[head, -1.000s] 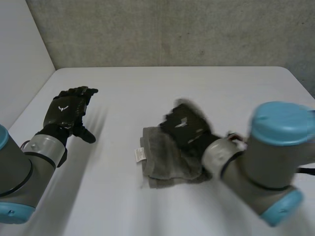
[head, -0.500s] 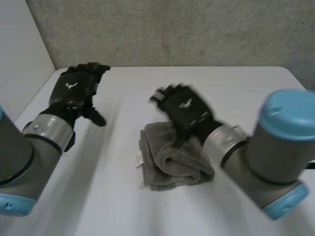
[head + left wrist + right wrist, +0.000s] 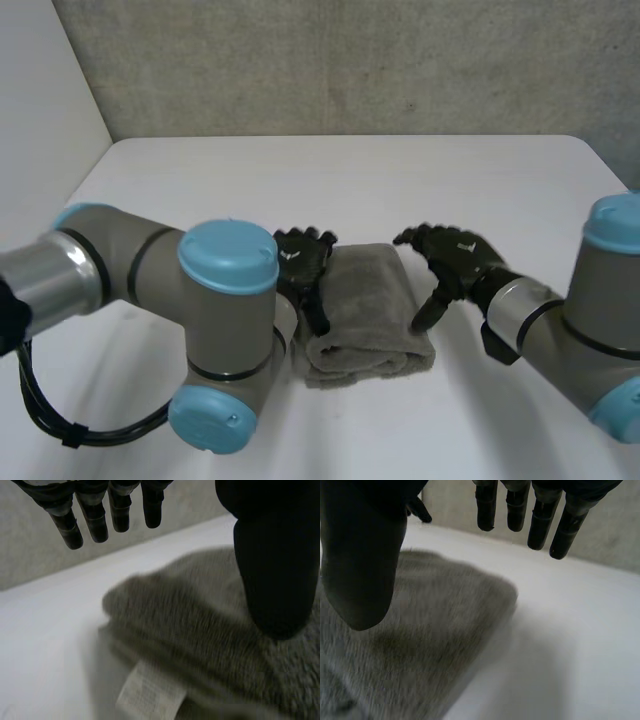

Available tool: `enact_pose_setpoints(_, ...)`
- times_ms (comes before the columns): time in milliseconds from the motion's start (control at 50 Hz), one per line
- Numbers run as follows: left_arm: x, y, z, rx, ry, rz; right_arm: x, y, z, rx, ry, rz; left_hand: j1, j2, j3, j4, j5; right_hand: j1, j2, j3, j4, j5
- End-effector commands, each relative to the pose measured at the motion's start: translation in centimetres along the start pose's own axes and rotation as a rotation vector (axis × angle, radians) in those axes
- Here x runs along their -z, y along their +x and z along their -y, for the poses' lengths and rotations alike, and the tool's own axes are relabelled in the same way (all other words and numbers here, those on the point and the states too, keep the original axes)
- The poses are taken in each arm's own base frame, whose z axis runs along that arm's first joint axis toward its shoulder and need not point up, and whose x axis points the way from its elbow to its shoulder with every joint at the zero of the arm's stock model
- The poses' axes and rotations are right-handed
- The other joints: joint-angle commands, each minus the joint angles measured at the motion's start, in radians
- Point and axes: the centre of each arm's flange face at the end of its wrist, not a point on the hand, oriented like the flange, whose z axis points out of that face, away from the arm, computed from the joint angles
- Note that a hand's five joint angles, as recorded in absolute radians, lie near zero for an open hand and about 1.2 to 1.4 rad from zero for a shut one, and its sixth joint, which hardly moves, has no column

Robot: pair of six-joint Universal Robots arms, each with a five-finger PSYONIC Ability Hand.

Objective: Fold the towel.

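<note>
White table [image 3: 200, 180] w/ folded towel [image 3: 368, 300]; L robot hand [image 3: 300, 258], R robot hand [image 3: 455, 255] flank it, fingers spread, empty.

Plain grey-brown towel [image 3: 365, 310] with small white label [image 3: 150, 697]. Black left hand [image 3: 300, 258], black right hand [image 3: 455, 256]. White table [image 3: 300, 180]. Grey left arm [image 3: 120, 270] and right arm [image 3: 600, 320], light-blue caps [image 3: 228, 258]. Speckled grey wall [image 3: 350, 60] behind.
</note>
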Motion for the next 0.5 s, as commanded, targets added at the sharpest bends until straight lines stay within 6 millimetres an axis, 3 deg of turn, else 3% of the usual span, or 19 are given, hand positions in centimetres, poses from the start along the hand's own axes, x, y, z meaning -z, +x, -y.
enact_pose_setpoints(20, 0.5, -1.0, -3.0, -0.034, -0.089, 0.051, -2.2, 0.3, -3.3, 0.055, -0.097, 0.0, 0.03, 0.027, 0.028, 0.029, 0.016, -0.055, -0.078, -0.071, -0.084, -0.062)
enact_pose_setpoints(180, 0.8, -1.2, -4.0, -0.037, -0.118, 0.048, -2.6, -0.1, -3.0, 0.188, -0.078, 0.008, 0.021, 0.018, 0.019, 0.02, 0.007, -0.055, -0.078, -0.071, -0.084, -0.062)
enact_pose_setpoints(280, 0.9, -1.1, -3.5, -0.031, -0.103, 0.044, -2.4, -0.2, -2.5, 0.192, -0.067, 0.008, 0.015, 0.012, 0.014, 0.014, 0.001, -0.055, -0.078, -0.071, -0.084, -0.062)
enact_pose_setpoints(320, 0.9, -1.1, -2.7, -0.026, -0.081, 0.043, -1.6, -0.7, 0.4, 0.211, 0.013, 0.006, 0.01, 0.006, 0.008, 0.008, -0.005, -0.055, -0.078, -0.071, -0.084, -0.062)
enact_pose_setpoints(340, 1.3, -1.1, -1.2, -0.017, -0.044, 0.041, -1.6, -0.7, 0.4, 0.211, 0.013, 0.006, 0.007, 0.003, 0.005, 0.006, -0.008, -0.055, -0.078, -0.071, -0.084, -0.062)
enact_pose_setpoints(360, 1.7, -1.2, 0.4, -0.007, -0.004, 0.039, -0.9, -0.9, 2.0, 0.226, 0.062, 0.001, 0.004, 0.001, 0.002, 0.003, -0.011, -0.055, -0.078, -0.071, -0.084, -0.062)
enact_pose_setpoints(380, 1.7, -1.2, 0.4, -0.007, -0.004, 0.039, -0.2, -0.9, 3.9, 0.236, 0.116, -0.008, 0.004, 0.0, 0.002, 0.003, -0.011, -0.055, -0.078, -0.071, -0.084, -0.062)
enact_pose_setpoints(400, 2.3, -1.3, 2.3, 0.005, 0.046, 0.039, -0.2, -0.9, 3.9, 0.236, 0.117, -0.008, -0.002, -0.005, -0.004, -0.003, -0.016, -0.055, -0.078, -0.071, -0.084, -0.062)
enact_pose_setpoints(420, 3.0, -1.5, 4.1, 0.017, 0.096, 0.04, 0.5, -0.9, 5.8, 0.244, 0.174, -0.023, -0.005, -0.008, -0.007, -0.006, -0.019, -0.055, -0.078, -0.071, -0.084, -0.062)
enact_pose_setpoints(440, 3.0, -1.5, 4.1, 0.017, 0.097, 0.04, 1.4, -1.0, 7.8, 0.25, 0.237, -0.044, -0.005, -0.008, -0.007, -0.006, -0.019, -0.055, -0.078, -0.071, -0.084, -0.062)
enact_pose_setpoints(460, 3.8, -1.8, 6.3, 0.03, 0.154, 0.045, 1.4, -1.0, 7.8, 0.25, 0.237, -0.045, -0.011, -0.014, -0.013, -0.012, -0.025, -0.055, -0.078, -0.071, -0.084, -0.062)
enact_pose_setpoints(480, 3.8, -1.8, 6.3, 0.03, 0.155, 0.045, 2.4, -0.9, 9.9, 0.253, 0.302, -0.083, -0.011, -0.014, -0.013, -0.012, -0.025, -0.055, -0.078, -0.071, -0.084, -0.062)
enact_pose_setpoints(500, 4.7, -2.3, 8.3, 0.044, 0.209, 0.052, 2.4, -0.9, 9.9, 0.253, 0.303, -0.083, -0.014, -0.017, -0.016, -0.015, -0.028, -0.055, -0.078, -0.071, -0.084, -0.062)
